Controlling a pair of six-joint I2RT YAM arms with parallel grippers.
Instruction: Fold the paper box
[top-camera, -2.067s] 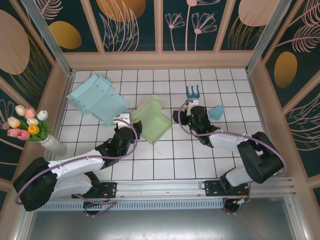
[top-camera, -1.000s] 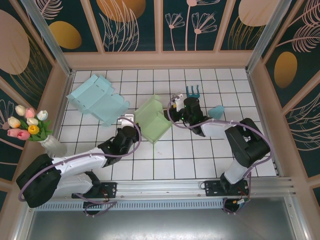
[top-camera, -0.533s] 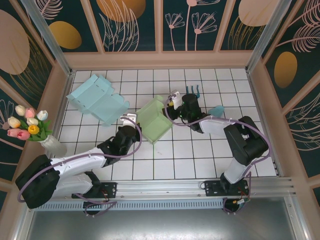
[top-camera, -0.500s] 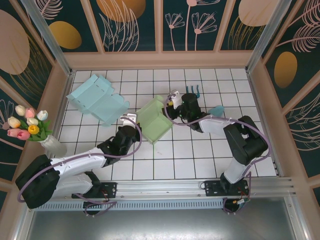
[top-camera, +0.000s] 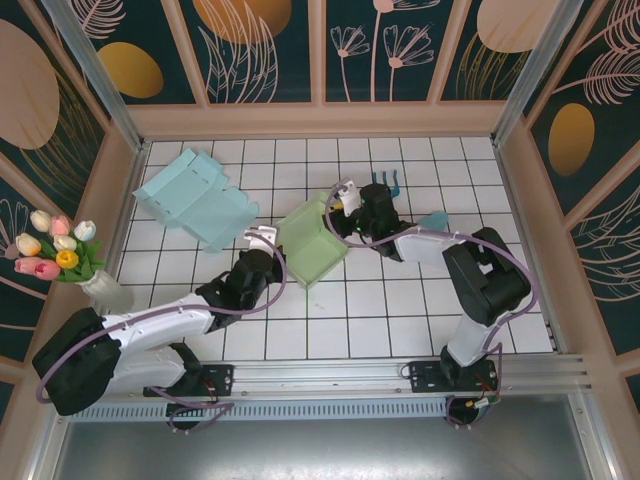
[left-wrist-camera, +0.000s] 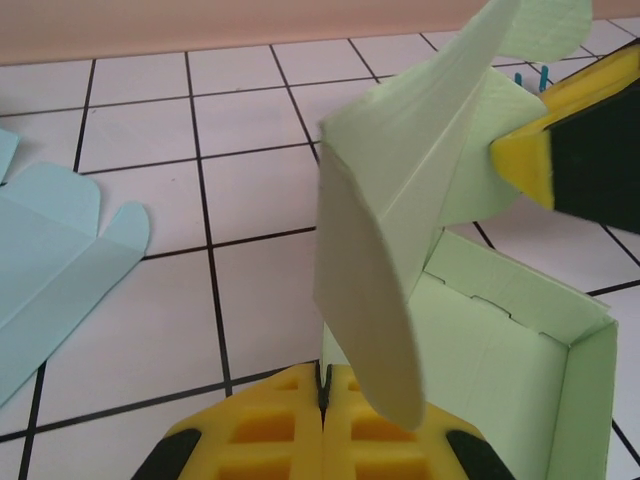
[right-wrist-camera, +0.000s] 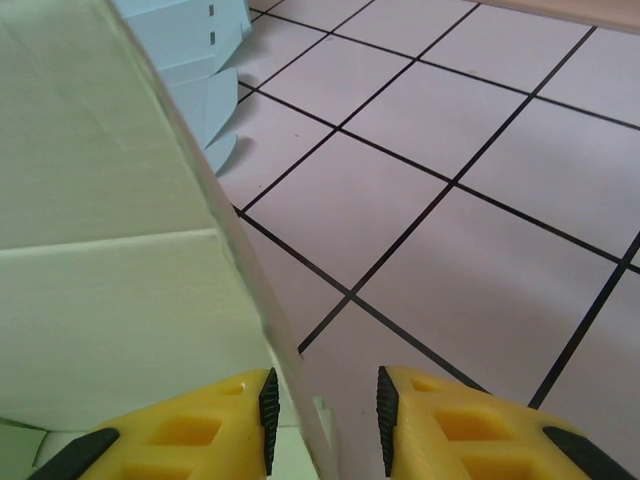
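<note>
Right pincer (right-wrist-camera: 325, 400) narrowed, astride paper box (right-wrist-camera: 100, 200) edge

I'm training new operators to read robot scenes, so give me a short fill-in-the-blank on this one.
The box being folded is ___ in colour.
The flat box lying unfolded is light ___.
The claw straddling the first box's wall edge belongs to the ___ arm.
Missing words: green; blue; right.
</note>
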